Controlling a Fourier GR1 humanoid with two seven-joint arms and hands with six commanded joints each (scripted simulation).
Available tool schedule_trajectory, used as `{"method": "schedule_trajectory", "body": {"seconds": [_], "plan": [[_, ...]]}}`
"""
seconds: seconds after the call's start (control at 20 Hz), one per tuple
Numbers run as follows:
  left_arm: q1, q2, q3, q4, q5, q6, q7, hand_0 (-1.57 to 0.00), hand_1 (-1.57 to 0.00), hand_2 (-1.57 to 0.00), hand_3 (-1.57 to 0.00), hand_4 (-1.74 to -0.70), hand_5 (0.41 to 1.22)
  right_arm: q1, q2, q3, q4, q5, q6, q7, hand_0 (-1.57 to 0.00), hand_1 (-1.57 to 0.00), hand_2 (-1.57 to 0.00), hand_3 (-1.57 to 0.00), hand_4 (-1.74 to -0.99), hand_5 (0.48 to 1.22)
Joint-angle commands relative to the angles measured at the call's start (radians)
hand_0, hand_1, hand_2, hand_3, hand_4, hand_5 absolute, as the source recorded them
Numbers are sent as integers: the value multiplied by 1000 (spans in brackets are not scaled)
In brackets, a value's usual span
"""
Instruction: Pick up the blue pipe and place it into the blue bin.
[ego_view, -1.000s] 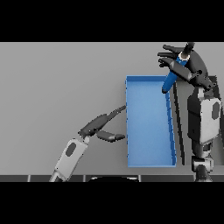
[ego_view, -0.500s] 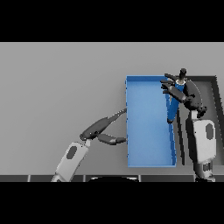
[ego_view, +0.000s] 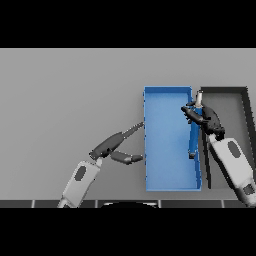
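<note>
We had the blue bin (ego_view: 167, 150) lying lengthwise on the grey table (ego_view: 65, 100), its long sides running away from us, and a dark bin (ego_view: 245, 107) stood just beside it on the right. The blue pipe (ego_view: 193, 137) was held lengthwise over the blue bin's right wall, not yet set down in the bin, its dark end toward us and its pale end away from us. Our right hand (ego_view: 204, 119) sat over that shared edge between the two bins, fingers curled round the far part of the pipe, so we had it gripped there. How firmly the fingers closed we could not tell, since the dark hand blurred into the pipe at that spot. The right forearm ran back toward the lower right, across the dark bin. Over on the other side, our left hand (ego_view: 112, 146) lay on the table just beside the blue bin's left wall, fingers straight and thumb spread apart from them. One fingertip reached up to the wall's outer face, the thumb pointed at it lower down. It held nothing.
</note>
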Motion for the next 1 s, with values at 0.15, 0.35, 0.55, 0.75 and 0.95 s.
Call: {"method": "schedule_trajectory", "body": {"seconds": [0.15,0.35,0.55,0.75,0.95], "plan": [[12,0,1,-2,3,2,3,1,1,1,1,-881,429,-85,-133,218,-3,-83,56,-6,-306,-279,-280,-164,-1175,1084],[9,-7,-6,-10,1,5,14,1,1,1,1,-886,426,-128,-169,292,15,-91,84,0,-125,-114,-114,-67,-1078,898],[7,-3,-5,-7,-1,3,10,1,1,1,1,-885,428,-147,-187,356,23,-93,88,-1,-51,-46,-46,-27,-1051,787],[22,0,-12,-15,-7,6,0,1,1,1,1,-888,429,-172,-198,388,35,-91,83,0,-20,-18,-18,-10,-1033,696],[25,-7,-17,-12,-12,10,5,1,1,1,1,-886,431,-190,-202,395,44,-87,106,-3,-8,-7,-7,-4,-1022,665]]}}
